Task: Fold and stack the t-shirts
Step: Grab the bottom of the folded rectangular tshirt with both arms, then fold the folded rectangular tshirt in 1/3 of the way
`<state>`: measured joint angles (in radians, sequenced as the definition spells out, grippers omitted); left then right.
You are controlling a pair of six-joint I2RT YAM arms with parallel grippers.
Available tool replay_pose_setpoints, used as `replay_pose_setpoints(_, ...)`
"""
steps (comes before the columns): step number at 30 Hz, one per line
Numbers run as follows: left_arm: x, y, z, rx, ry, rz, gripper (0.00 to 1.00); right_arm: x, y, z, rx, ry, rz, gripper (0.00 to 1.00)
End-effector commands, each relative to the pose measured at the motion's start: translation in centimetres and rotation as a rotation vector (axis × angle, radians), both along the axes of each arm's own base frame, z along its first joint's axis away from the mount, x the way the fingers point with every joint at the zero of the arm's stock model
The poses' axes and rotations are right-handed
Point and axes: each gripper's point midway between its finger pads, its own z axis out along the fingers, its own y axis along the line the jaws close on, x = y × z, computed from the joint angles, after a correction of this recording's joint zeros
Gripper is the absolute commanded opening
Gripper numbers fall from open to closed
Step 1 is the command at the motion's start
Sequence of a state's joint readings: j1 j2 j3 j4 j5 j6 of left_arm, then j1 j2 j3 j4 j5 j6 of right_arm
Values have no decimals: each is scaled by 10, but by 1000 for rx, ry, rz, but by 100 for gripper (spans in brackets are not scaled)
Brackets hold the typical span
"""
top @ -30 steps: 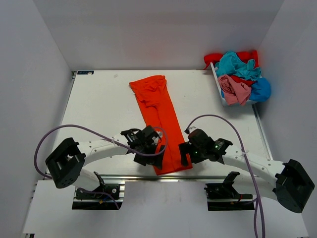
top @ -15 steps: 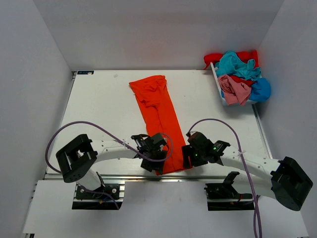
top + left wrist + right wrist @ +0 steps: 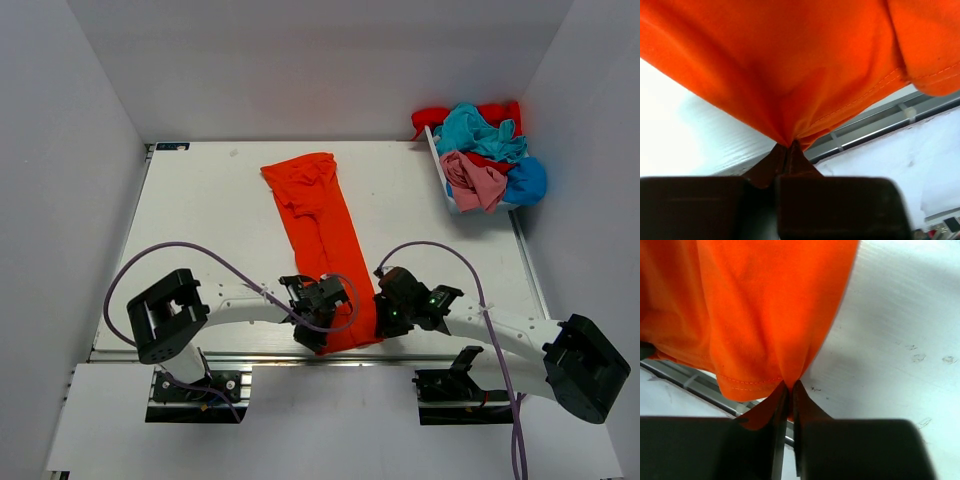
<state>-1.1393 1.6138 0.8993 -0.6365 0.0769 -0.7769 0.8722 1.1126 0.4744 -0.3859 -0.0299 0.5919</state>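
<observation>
An orange-red t-shirt point(image 3: 320, 220), folded into a long narrow strip, lies on the white table point(image 3: 200, 230) from the back middle down to the near edge. My left gripper point(image 3: 316, 338) is shut on its near left corner; in the left wrist view the cloth point(image 3: 790, 75) bunches into the closed tips point(image 3: 788, 146). My right gripper point(image 3: 383, 322) is shut on the near right corner, with the hem point(image 3: 745, 340) pinched between its tips point(image 3: 789, 386). More t-shirts in teal point(image 3: 480, 130), pink point(image 3: 475, 180), red point(image 3: 495, 112) and blue point(image 3: 527, 180) sit heaped at the back right.
A white bin point(image 3: 441, 165) at the back right corner holds the heap of shirts. The table's near edge with its metal rail point(image 3: 270, 358) runs just under both grippers. Purple cables point(image 3: 180, 262) loop over each arm. White walls enclose the table on three sides.
Both grippers moved toward the near edge onto the shirt's bottom corners and went from open to shut on the cloth. The shirt itself has barely shifted.
</observation>
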Motion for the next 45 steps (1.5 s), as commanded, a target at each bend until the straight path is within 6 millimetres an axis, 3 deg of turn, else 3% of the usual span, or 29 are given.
replay_pose_setpoints(1,1,-11,11,-18,-27,-21,0,-1,6,6,32,-3,23,9)
replay_pose_setpoints(2,1,-14,14,-30,-24,-32,0,-1,7,8,37,-7,26,4)
replay_pose_setpoints(7,5,-25,33,-95,-73,-58,0,15,21,26,75,-68,40,0)
replay_pose_setpoints(12,28,-27,64,-171,-183,-24,0,39,29,48,69,-160,16,0)
replay_pose_setpoints(14,41,-26,72,-164,-236,6,0,59,31,63,52,-224,-41,0)
replay_pose_setpoints(16,54,-20,79,-137,-262,55,0,70,29,62,11,-240,-68,0)
replay_pose_setpoints(17,67,-10,77,-97,-299,106,0,82,34,74,16,-277,-85,0)
replay_pose_setpoints(19,82,-9,82,-104,-330,154,0,91,34,71,-25,-283,-92,0)
replay_pose_setpoints(20,96,-4,83,-100,-362,185,0,106,37,85,-24,-324,-127,0)
replay_pose_setpoints(23,120,-1,95,-112,-412,250,0,125,38,91,-62,-363,-161,0)
replay_pose_setpoints(27,156,20,107,-84,-495,331,0,159,43,108,-76,-424,-207,0)
replay_pose_setpoints(29,169,23,111,-98,-522,339,0,169,43,104,-104,-430,-195,0)
replay_pose_setpoints(30,176,24,116,-106,-537,346,0,176,45,111,-99,-447,-194,0)
replay_pose_setpoints(31,183,31,108,-80,-527,350,0,182,48,118,-85,-455,-192,0)
replay_pose_setpoints(32,189,32,109,-77,-528,364,0,188,52,113,-94,-455,-175,0)
replay_pose_setpoints(34,205,41,113,-57,-545,399,0,202,60,126,-61,-480,-167,0)
replay_pose_setpoints(37,221,47,120,-55,-572,410,0,224,72,129,-61,-486,-153,0)
replay_pose_setpoints(40,242,51,130,-87,-604,427,0,237,73,120,-88,-474,-123,0)
replay_pose_setpoints(41,252,56,131,-78,-616,431,0,249,75,135,-69,-501,-139,0)
replay_pose_setpoints(42,256,55,133,-89,-612,436,0,254,77,127,-81,-485,-133,0)
replay_pose_setpoints(44,270,61,124,-62,-596,441,0,266,84,142,-51,-510,-130,0)
replay_pose_setpoints(45,274,56,126,-83,-586,439,0,274,87,137,-63,-510,-118,0)
